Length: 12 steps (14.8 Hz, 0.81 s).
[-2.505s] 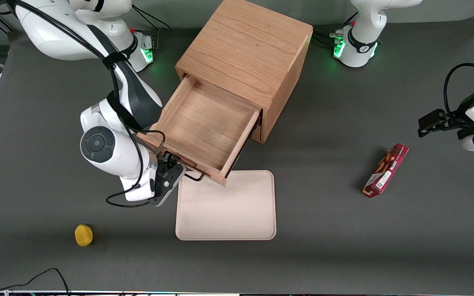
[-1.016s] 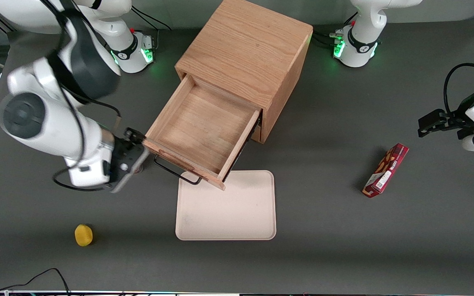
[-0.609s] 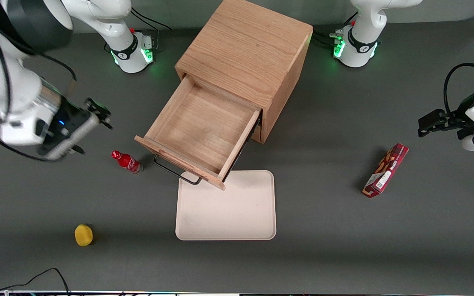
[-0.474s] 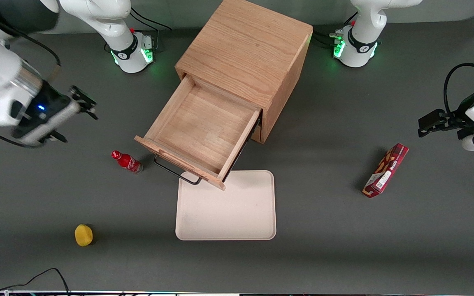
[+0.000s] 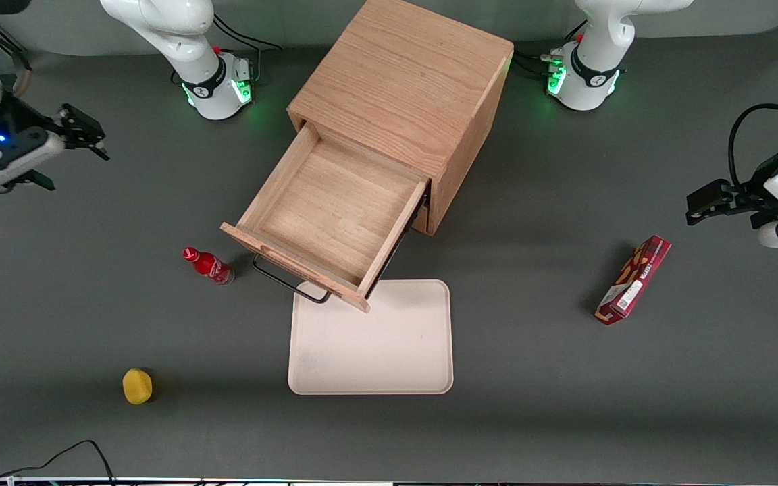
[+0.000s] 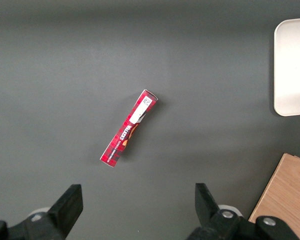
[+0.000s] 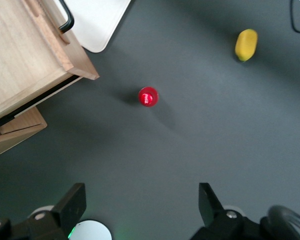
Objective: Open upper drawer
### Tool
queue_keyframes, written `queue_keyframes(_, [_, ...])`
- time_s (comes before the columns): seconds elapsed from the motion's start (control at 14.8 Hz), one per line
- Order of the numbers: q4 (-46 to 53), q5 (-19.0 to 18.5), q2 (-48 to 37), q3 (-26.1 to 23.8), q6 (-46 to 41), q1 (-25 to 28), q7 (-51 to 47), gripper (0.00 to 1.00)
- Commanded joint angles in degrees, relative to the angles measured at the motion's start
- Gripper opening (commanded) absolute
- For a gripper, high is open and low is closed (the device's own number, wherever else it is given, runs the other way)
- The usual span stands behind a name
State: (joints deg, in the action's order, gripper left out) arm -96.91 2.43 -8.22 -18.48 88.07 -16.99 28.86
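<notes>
Upper drawer [image 5: 331, 206] fully out, empty.

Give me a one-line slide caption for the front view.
Upper drawer pulled out of the oak cabinet; open gripper raised toward the working arm's end of the table.

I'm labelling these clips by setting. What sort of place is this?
Probably a robotics lab bench: arm bases bolted to a grey table, staged props like the opened upper drawer and cream tray. The gripper, open, hangs near the working arm's end.
</notes>
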Motion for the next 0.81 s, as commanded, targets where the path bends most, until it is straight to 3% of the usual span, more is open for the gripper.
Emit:
queue_keyframes(0.0, [-1.0, 0.6, -0.8, -0.2, 2.6, -0.2, -4.0, 1.0])
queue_keyframes(0.07, [-0.8, 0.6, 0.2, 0.0, 3.2, 0.5, -11.5, 1.0])
queue_keyframes(0.2, [-0.1, 0.4, 1.9, 2.0, 3.3, 3.9, -13.7, 1.0])
queue_keyframes(0.34, [1.1, 0.4, 3.3, 14.7, 3.2, 15.3, -17.6, 1.0])
queue_keyframes(0.47, [2.2, 0.4, 4.4, 20.4, 2.8, 21.1, -22.3, 1.0])
queue_keyframes(0.74, [2.6, 0.9, 4.7, 19.8, 2.9, 19.4, -22.5, 1.0])
